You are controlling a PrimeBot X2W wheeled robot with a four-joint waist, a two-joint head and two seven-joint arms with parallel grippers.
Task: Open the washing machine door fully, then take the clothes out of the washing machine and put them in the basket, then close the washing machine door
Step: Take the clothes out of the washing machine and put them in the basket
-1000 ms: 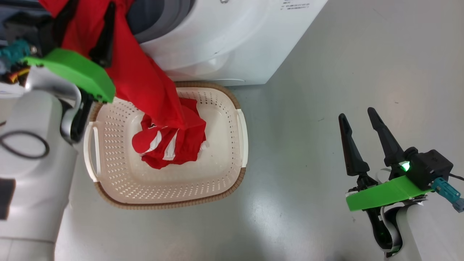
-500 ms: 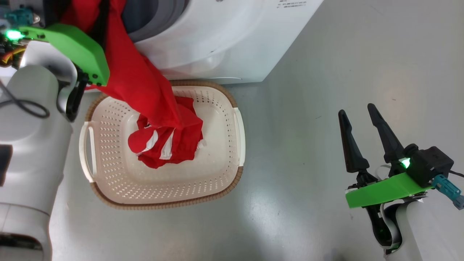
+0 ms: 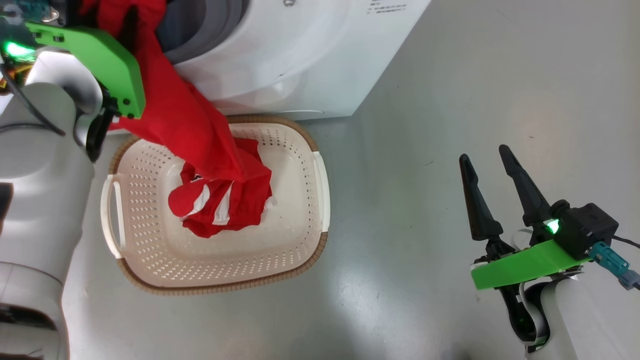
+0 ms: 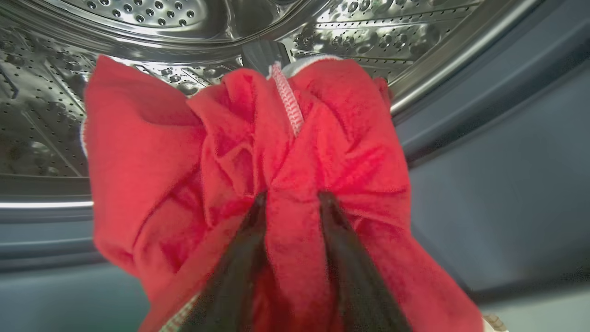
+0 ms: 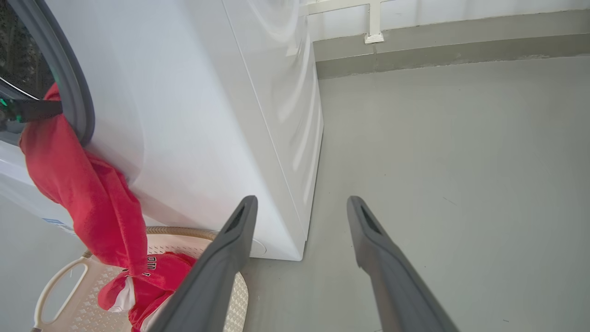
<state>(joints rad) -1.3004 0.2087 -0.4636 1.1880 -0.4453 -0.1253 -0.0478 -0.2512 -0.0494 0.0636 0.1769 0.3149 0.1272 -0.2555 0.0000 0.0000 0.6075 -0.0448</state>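
Observation:
A long red garment of the clothes (image 3: 185, 120) hangs from the washing machine (image 3: 300, 60) opening down into the cream basket (image 3: 320, 200), where a red and white bundle (image 3: 220, 202) lies. Inside the steel drum (image 4: 138, 14), my left gripper (image 4: 291, 198) is closing on a gathered fold of the red clothes (image 4: 295, 152). My right gripper (image 3: 482, 154) stands open over the bare floor to the right, holding nothing. From the right wrist, that gripper (image 5: 302, 200) points past the washer's white side (image 5: 207, 115). The washing machine door is out of view.
The basket sits on the grey floor (image 3: 425, 125) right against the washer's front. A grey-blue gasket (image 4: 484, 138) rings the drum mouth. A wall with a low ledge (image 5: 438, 41) runs behind the washer. My left forearm (image 3: 40, 175) stands beside the basket's left handle.
The head camera has shifted, sliding the scene left. My left wrist has gone a little lower at the drum, and its jaws have narrowed onto the red fabric. The right gripper has stayed open.

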